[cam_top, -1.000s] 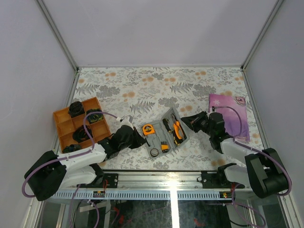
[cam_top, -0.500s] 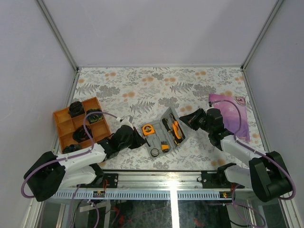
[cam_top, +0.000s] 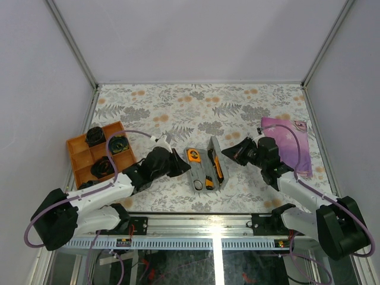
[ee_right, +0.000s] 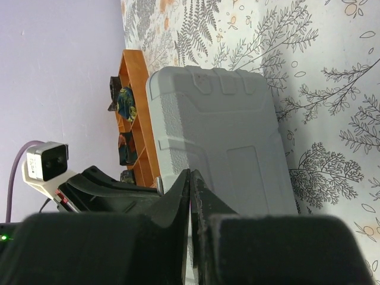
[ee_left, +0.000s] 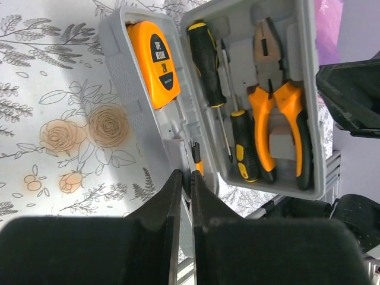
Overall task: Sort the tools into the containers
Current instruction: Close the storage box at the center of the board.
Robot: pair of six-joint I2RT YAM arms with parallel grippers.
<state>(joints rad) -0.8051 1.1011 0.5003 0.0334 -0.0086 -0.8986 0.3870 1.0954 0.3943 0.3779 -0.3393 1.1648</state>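
Both are pinched shut, the left one on the tool case's edge. The left end effector (ee_left: 185,178) props up one half of the grey tool case (cam_top: 205,166), and the right end effector (ee_right: 190,178) presses the other half's smooth back, apparently to fold it closed at the bench's (cam_top: 196,107) near middle. The orange tape measure (ee_left: 153,62) inside reads "TAPE MEASURE", "2M".

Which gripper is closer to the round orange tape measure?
Left. The left gripper is beside the grey plastic tool case half holding the round orange tape measure; the right gripper is behind the other half.
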